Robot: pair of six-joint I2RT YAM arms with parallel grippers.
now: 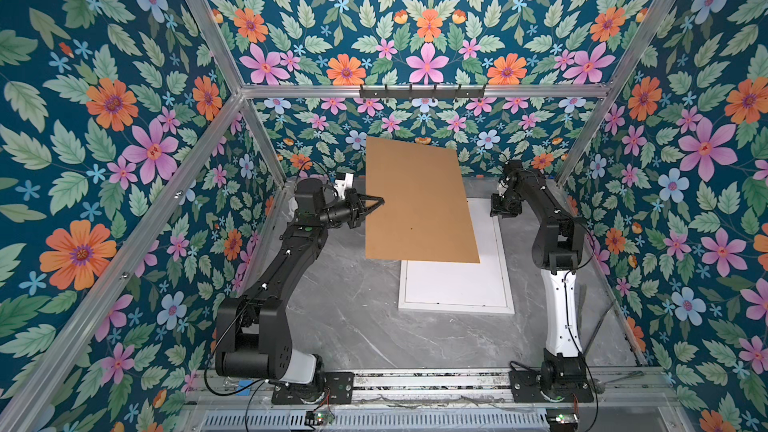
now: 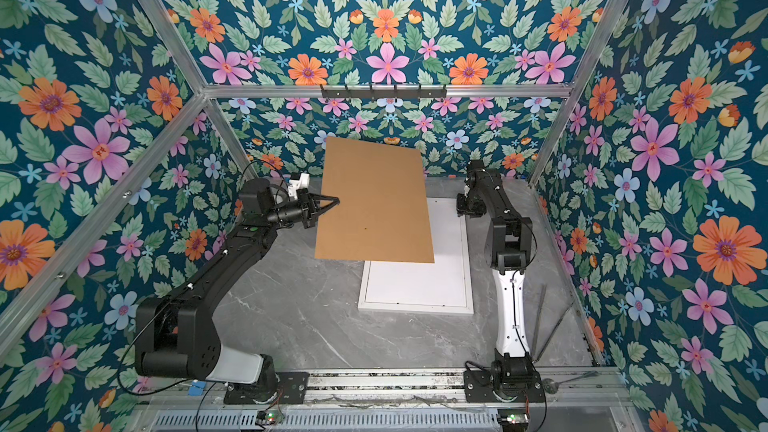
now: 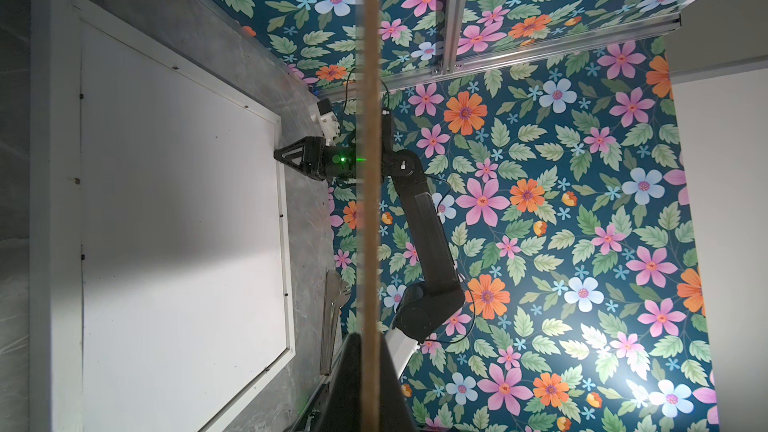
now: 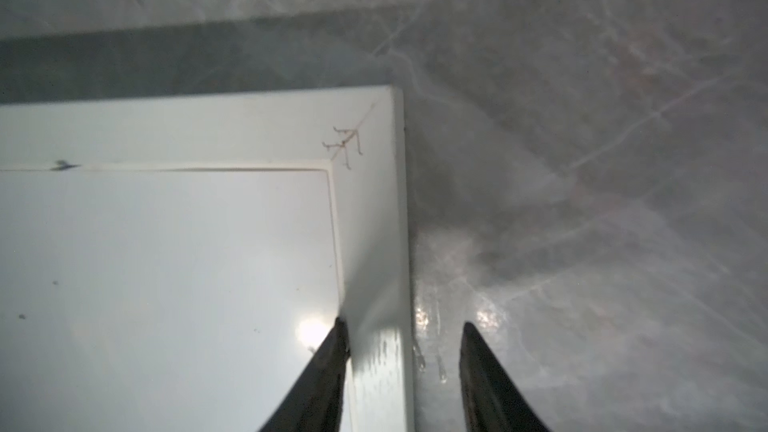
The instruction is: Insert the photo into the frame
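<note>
Big plain brown rectangular backing board (image 1: 419,201) hangs closest to the top views, tilted, one long edge pinched tight in the left gripper (image 1: 380,201) — in the left wrist view it's just a thin edge-on strip. It hides the far half of the large white rectangular picture frame (image 1: 457,309), lying flat on the grey marble table (image 1: 332,326) below that gripper. White sheet (image 3: 178,222) fills the frame's recess; whether that's the photo face-down, can't tell. Right gripper (image 4: 403,326) points down at a frame corner, jaws partly apart around the rim — one fingertip (image 4: 336,342) at its inner edge, the other clear outside. Left arm's raised, elbow bent; right arm reaches far and folds down.
</note>
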